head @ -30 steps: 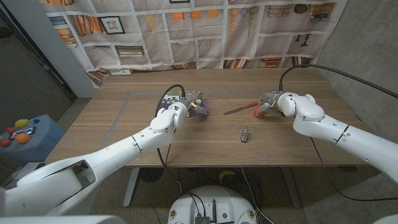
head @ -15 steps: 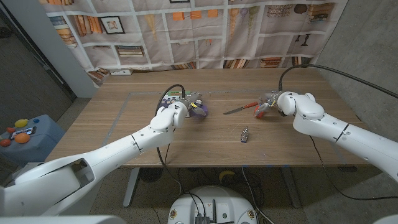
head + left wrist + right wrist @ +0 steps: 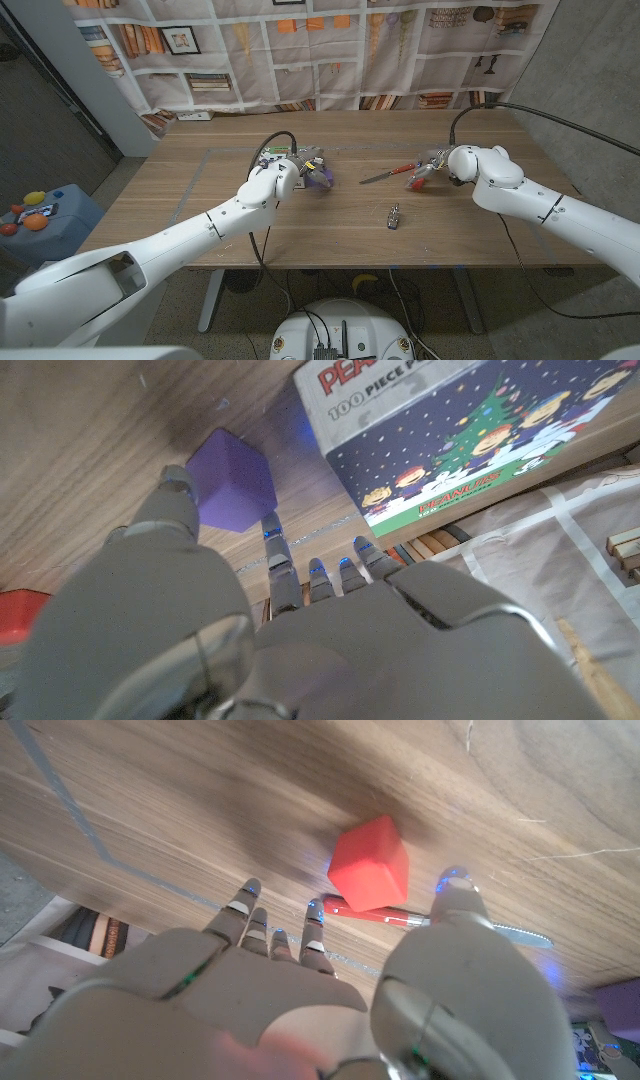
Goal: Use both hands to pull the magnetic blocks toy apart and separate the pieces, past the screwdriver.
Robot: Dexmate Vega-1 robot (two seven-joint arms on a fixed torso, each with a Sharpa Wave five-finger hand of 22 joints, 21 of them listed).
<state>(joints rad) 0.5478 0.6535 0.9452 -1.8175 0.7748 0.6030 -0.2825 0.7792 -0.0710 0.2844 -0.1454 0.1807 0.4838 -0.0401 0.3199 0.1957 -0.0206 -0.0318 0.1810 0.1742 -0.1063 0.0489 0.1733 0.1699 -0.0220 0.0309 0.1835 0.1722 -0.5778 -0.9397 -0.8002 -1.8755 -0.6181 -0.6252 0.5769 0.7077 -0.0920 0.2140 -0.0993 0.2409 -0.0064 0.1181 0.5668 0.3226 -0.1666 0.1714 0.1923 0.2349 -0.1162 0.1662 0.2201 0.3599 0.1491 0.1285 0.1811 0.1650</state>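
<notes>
Purple block [image 3: 232, 484] sits centre-left of the head frame, left hand [image 3: 283, 178] over it, thumb touching (grip unclear). Red block [image 3: 369, 863] at centre-right beside the knife [image 3: 392, 172]; right hand [image 3: 447, 165] spread, holding nothing. Risk: withdrawing fingers could nudge either block or shift the knife on the counter [image 3: 330, 225].

Lighting: even, moderately bright, from overhead; head view sharp, dim toward its left edge. Soft shadows on the wooden table [image 3: 300, 225] beneath both arms. Wrist views: close, wide-angle stretch at edges; the grey left hand [image 3: 300, 640] and right hand [image 3: 300, 1010] out of focus; purple cube [image 3: 232, 482] and red cube [image 3: 369, 863] slightly soft, each casting a dark shadow.
</notes>
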